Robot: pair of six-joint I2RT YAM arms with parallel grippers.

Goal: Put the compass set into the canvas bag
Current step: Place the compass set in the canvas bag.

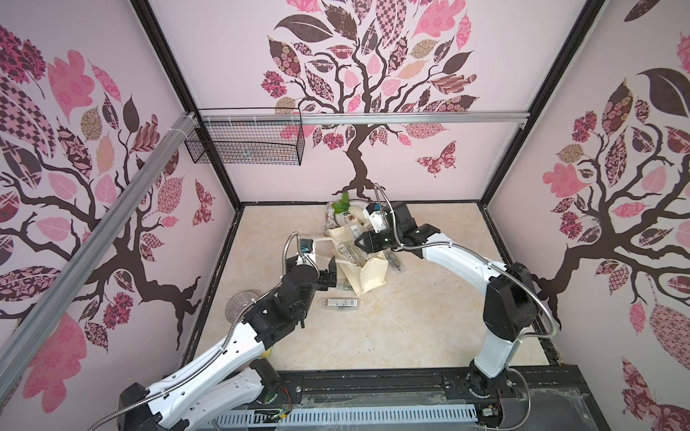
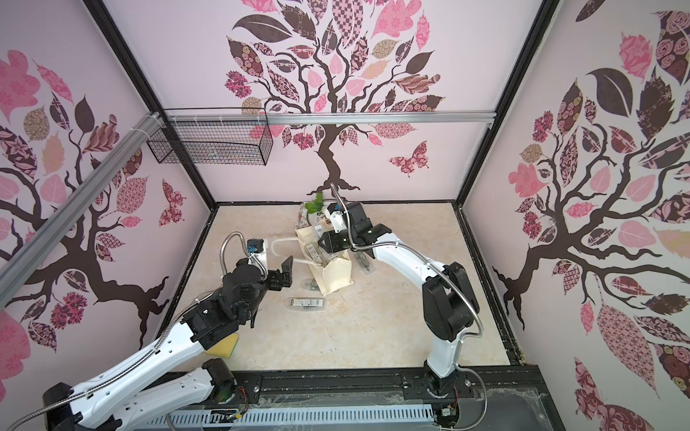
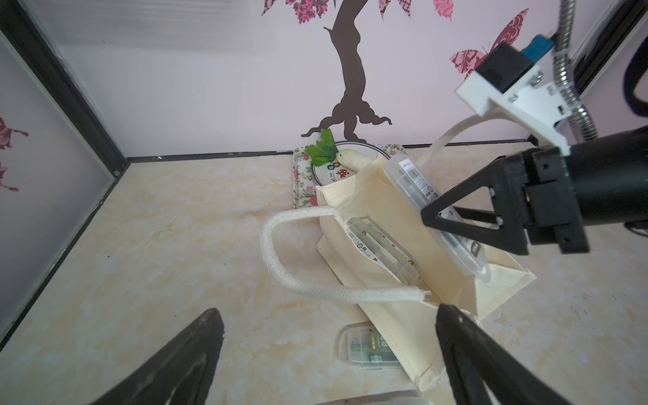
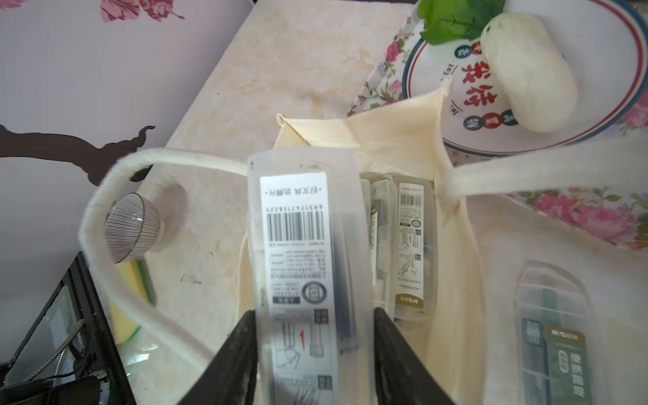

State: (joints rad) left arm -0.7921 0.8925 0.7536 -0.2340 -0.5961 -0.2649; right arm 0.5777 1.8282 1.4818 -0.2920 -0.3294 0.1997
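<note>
Over the canvas bag (image 4: 452, 273), right hand (image 4: 312, 319) tilts downward, clamping compass set (image 4: 301, 245).

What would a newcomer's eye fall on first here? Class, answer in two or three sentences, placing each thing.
First, the right gripper shut on a clear compass case, held over the open mouth of the canvas bag mid-table, with other cases already inside. Next, the left gripper gapes wide beside the bag's rope handle. Behind the bag, a white vegetable lies on a plate.

Right gripper (image 2: 321, 243) over canvas bag (image 2: 338, 278)
</note>
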